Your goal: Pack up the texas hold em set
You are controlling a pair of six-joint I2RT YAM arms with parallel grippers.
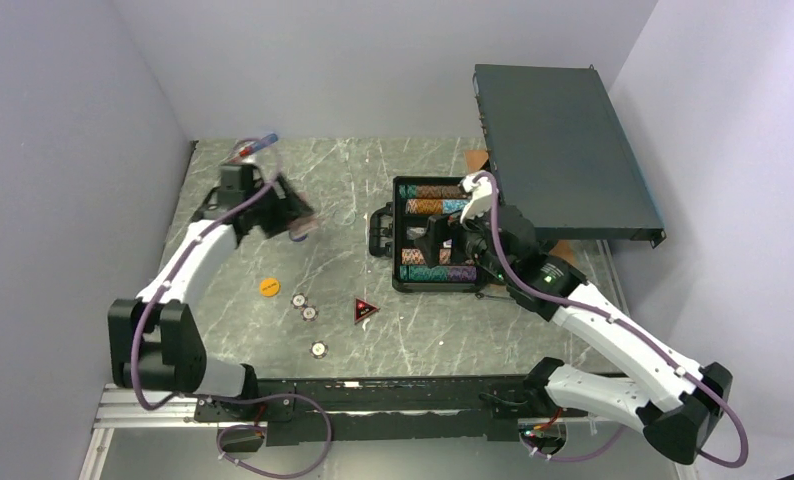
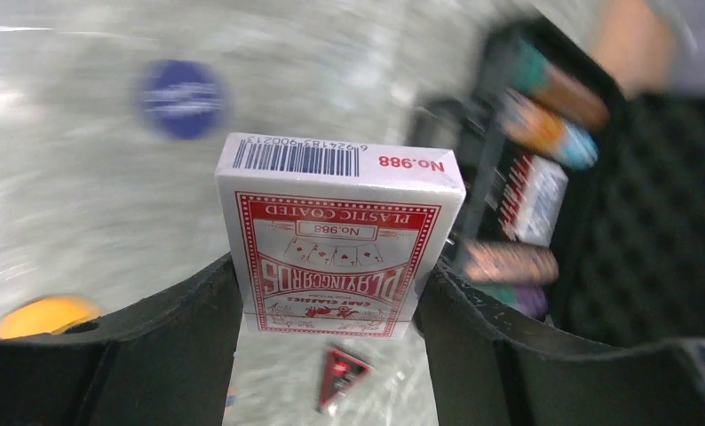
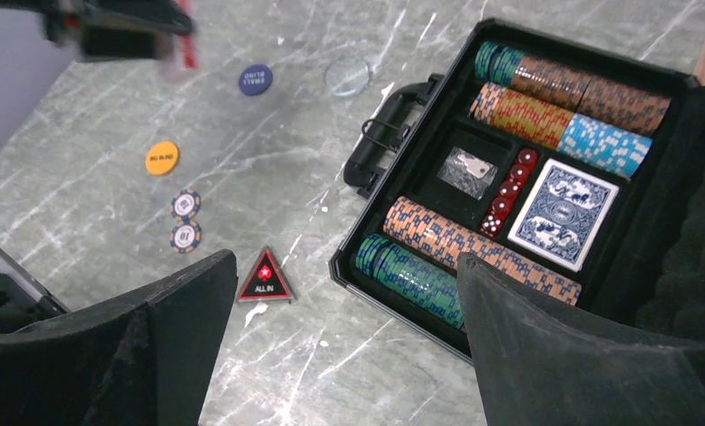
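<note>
Case lying open on the table, lid tipped back on the side away from its handle. Chip rows fill the long slots along both short sides of the case. The middle compartments hold a blue deck, a line of red dice beside it, and a small silvery item too small to identify.

Left gripper, well left of the case on the handle side, is closed on a red deck. One finger presses each long side, and the barcoded end points toward the wrist.

Right gripper hangs over the middle of the case, jaws spread wide and empty.

Left of the case, on the table:
- a triangular "ALL IN" marker, nearest the case
- three loose chips
- an orange button
- a blue button
- a clear disc near the handle

A rack box leans behind and to the right of the case. A screwdriver lies far to the case's left, by the back wall.
</note>
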